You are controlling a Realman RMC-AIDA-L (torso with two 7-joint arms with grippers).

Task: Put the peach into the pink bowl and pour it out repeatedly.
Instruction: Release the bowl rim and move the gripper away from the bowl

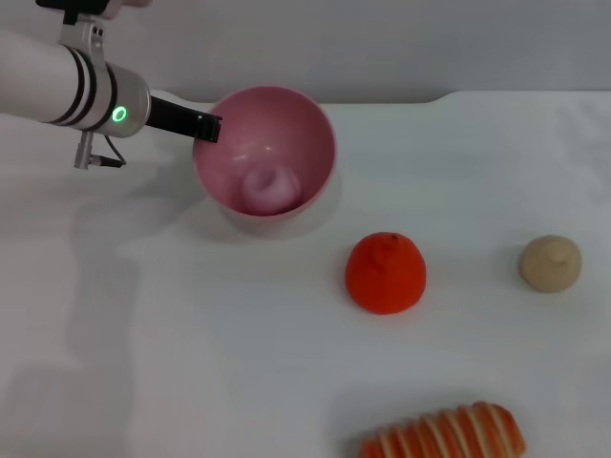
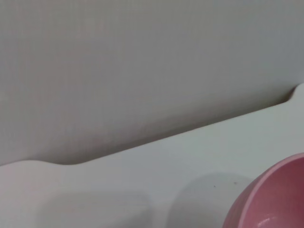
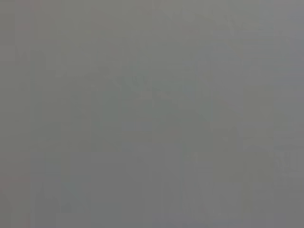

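Observation:
The pink bowl [image 1: 286, 124] is held up over the back left of the white table, tipped so that its opening faces me. The pale pink peach [image 1: 270, 188] lies inside it against the lower wall. My left gripper [image 1: 205, 127] reaches in from the left, its black fingers closed on the bowl's left rim. In the left wrist view only an edge of the pink bowl [image 2: 275, 199] shows, over the table and the grey wall. My right gripper is out of sight, and the right wrist view is plain grey.
A bright orange-red fruit [image 1: 386, 273] stands mid-table, right of the bowl. A small beige lumpy ball [image 1: 550, 263] is at the far right. An orange-and-white striped object [image 1: 449, 434] lies at the front edge. The table's back edge runs just behind the bowl.

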